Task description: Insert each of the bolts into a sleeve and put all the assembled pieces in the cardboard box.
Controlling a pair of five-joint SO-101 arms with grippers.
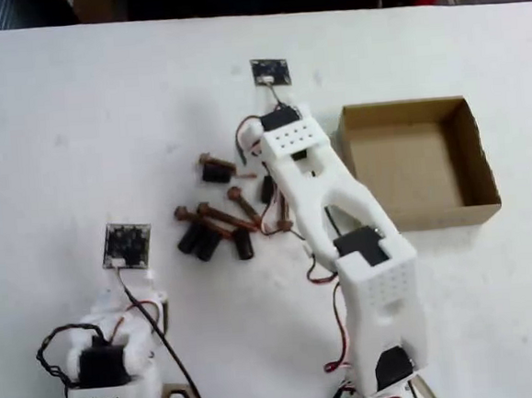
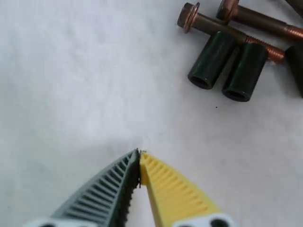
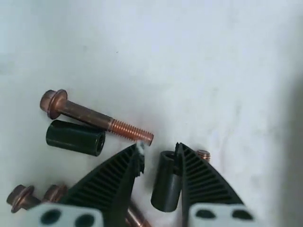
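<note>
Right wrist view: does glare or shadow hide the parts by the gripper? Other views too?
Right wrist view: even light, no glare; the bolt near and the sleeve inside the open right gripper show plainly. Left wrist view: faint shade on the table by the left gripper. High view: table very bright, cardboard box interior plainly lit.

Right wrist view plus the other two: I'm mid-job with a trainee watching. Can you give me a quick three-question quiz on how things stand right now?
1. True or false: the cardboard box already holds an assembled piece.
2. What sits between the fingers of the right claw? A) a bolt B) a black sleeve C) nothing
3. Fill in the blank: over bare table, the left claw is ____ (open or shut).

Key: 1 false; 2 B; 3 shut.
</note>
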